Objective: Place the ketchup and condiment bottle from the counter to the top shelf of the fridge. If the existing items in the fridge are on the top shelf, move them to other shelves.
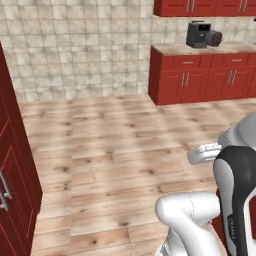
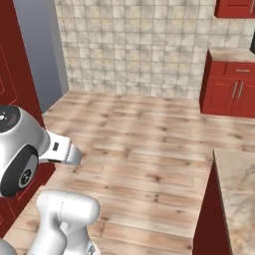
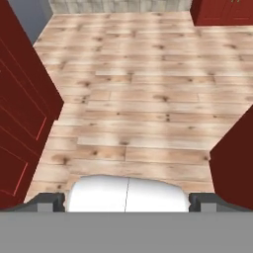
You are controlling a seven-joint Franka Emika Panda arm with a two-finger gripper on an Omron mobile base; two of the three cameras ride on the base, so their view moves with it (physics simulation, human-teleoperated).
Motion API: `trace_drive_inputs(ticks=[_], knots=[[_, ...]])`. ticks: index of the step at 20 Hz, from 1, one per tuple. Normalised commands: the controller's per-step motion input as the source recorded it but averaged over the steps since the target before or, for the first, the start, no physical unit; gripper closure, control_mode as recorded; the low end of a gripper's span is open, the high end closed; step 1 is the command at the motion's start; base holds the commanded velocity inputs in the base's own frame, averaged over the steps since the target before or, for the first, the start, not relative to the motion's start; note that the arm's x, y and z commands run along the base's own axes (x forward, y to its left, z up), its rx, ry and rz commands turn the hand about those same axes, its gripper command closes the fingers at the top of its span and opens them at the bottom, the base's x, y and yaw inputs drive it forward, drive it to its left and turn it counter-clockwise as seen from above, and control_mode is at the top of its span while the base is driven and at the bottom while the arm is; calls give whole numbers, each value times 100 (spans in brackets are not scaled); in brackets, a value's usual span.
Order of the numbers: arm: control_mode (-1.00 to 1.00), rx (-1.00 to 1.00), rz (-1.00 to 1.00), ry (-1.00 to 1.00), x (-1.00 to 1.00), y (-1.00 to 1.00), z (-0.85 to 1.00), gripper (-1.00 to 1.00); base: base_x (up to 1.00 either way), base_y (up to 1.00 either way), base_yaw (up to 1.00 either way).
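The 2-finger dark-tipped claw (image 3: 126, 200) stands wide and empty over the pale wooden plank floor (image 3: 138, 99), with the beige-and-brown marbled stone surface (image 2: 239, 194) just beside the robot's right.

A pale wood-plank floor (image 1: 115, 150) spreads across the middle of the frame, bare of loose objects. In the upper right of the left base view, a beige stone worktop (image 1: 175, 49) tops red cabinets, and a dark grey appliance (image 1: 201, 34) stands on it. In the lower right of the right base view, a corner of a beige-and-brown marbled worktop (image 2: 239, 189) shows, with no items on the visible part.
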Motion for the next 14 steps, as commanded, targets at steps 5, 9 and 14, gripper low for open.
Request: trace_drive_inputs(ticks=[5,9,14], knots=[[100,0,0,0,0,0,0,-100,100,-2,0],[100,0,0,0,0,0,0,-100,100,-6,0],[100,0,0,0,0,0,0,-100,100,-10,-1]])
